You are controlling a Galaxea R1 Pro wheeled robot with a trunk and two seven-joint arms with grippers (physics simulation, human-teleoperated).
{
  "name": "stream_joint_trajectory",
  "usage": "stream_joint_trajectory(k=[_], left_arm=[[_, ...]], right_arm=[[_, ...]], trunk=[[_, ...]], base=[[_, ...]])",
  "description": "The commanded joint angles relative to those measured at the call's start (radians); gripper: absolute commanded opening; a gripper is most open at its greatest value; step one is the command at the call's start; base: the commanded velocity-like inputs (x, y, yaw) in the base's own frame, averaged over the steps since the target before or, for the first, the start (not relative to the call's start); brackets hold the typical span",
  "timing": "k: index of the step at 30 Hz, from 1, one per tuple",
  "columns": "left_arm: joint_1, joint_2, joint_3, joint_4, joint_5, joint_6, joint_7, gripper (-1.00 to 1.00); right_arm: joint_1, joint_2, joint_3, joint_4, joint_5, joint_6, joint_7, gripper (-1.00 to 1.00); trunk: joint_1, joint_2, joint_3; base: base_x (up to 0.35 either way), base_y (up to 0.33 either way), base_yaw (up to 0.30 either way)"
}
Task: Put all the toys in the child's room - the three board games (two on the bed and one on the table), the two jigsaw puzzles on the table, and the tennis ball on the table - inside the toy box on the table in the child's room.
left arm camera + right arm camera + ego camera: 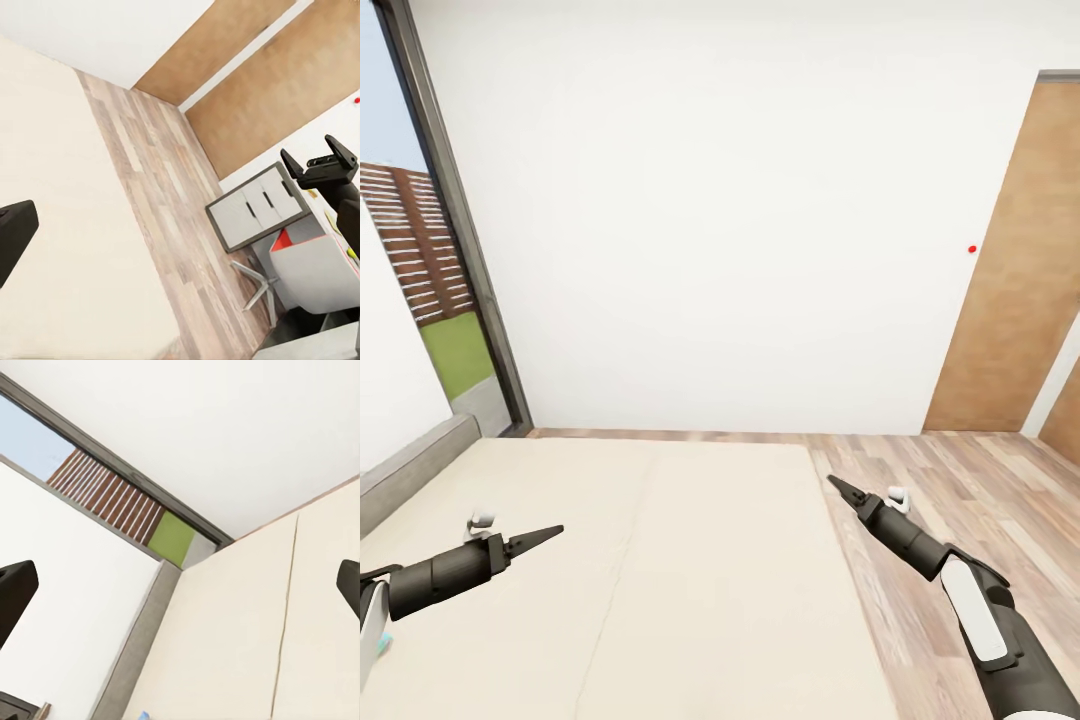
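Note:
The bed (690,580) lies below me, and the stretch of beige mattress in view is bare except for a blue corner of a board game at the left. My left gripper (550,535) hovers over its left part, and its wrist view shows one finger (15,232) at the frame edge. My right gripper (838,487) hangs over the mattress's right edge, with fingers (15,592) wide apart and nothing between them. It also appears open in the left wrist view (322,161). The tennis ball and table are in view at the right of the left wrist view.
A grey headboard (410,470) runs along the bed's left side below a tall dark-framed window (420,250). Wood-plank floor (940,480) and a wooden door (1020,280) lie to the right. The left wrist view catches a grey drawer unit (251,210) and a chair (307,274).

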Motion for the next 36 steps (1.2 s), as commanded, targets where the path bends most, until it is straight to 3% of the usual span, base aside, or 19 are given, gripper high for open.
stream_joint_trajectory(k=[1, 29, 36], left_arm=[[-0.001, 0.000, 0.000, 0.001, 0.003, 0.008, -0.002, 1.00], [-0.001, 0.000, 0.000, 0.001, 0.002, 0.008, -0.002, 1.00], [-0.001, 0.000, 0.000, 0.001, 0.002, 0.007, -0.001, 1.00]], right_arm=[[-0.001, 0.000, -0.001, 0.000, -0.005, 0.007, 0.001, 1.00], [-0.001, 0.000, 0.000, 0.001, -0.004, 0.006, -0.002, 1.00], [-0.001, 0.000, 0.000, 0.001, -0.004, 0.006, -0.003, 1.00]], trunk=[[0.001, -0.002, -0.002], [0.001, -0.002, -0.002], [0.001, -0.002, -0.002]], base=[[0.000, 0.289, 0.000], [0.013, 0.287, 0.000], [0.047, 0.097, 0.000]])
